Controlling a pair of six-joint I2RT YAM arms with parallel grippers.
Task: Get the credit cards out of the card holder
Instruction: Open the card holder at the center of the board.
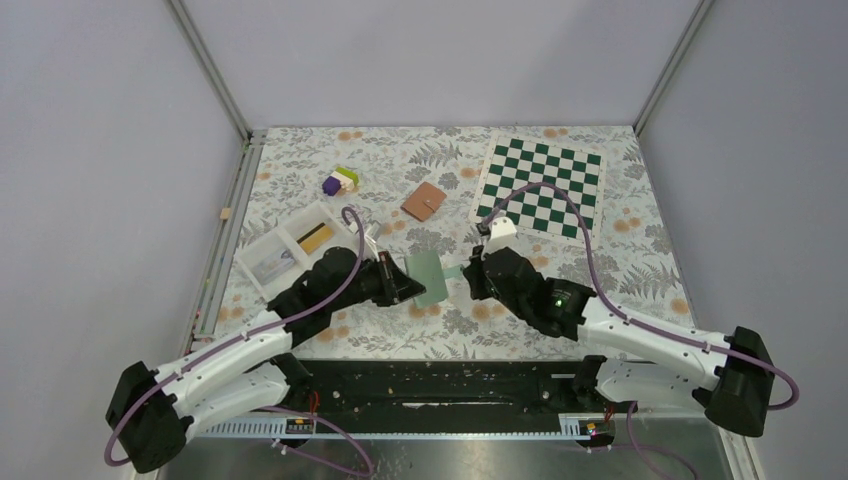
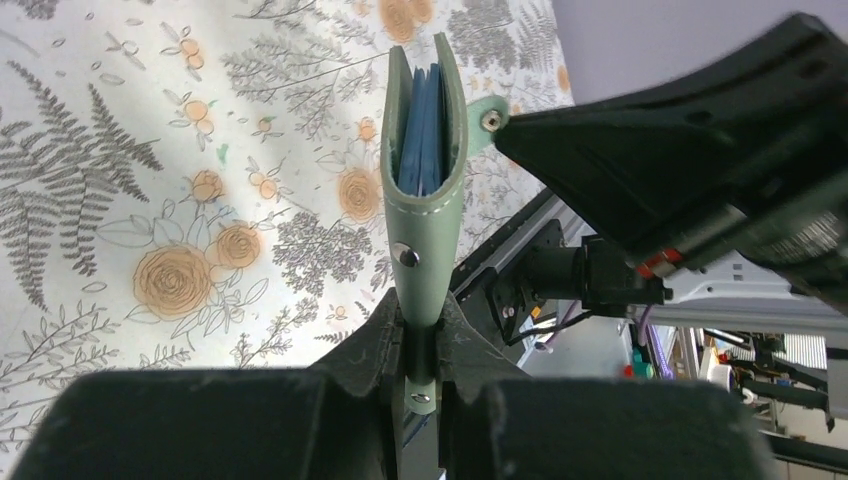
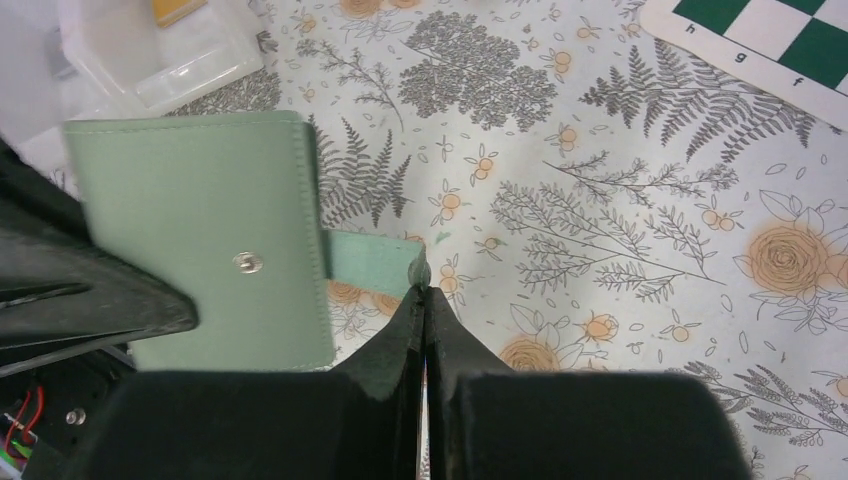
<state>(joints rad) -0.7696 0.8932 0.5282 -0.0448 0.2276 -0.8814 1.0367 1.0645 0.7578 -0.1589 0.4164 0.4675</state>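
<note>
Top external view: the green card holder (image 1: pixel 428 277) is held up between two grippers. The left gripper (image 1: pixel 398 284) clamps its left edge. The right gripper (image 1: pixel 468 274), just right of the holder, pinches its snap strap (image 3: pixel 370 262), which points rightward. Blue leaves (image 2: pixel 422 130) inside possibly hide the credit cards.

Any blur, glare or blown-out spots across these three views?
Top external: even light, sharp, soft shadows only. Left wrist: card holder crisp, left gripper a dark blurred mass at the bottom, a paler band across the tablecloth. Right wrist: tray at top left washed out, right gripper dark and soft, the strap it pinches clear.
</note>
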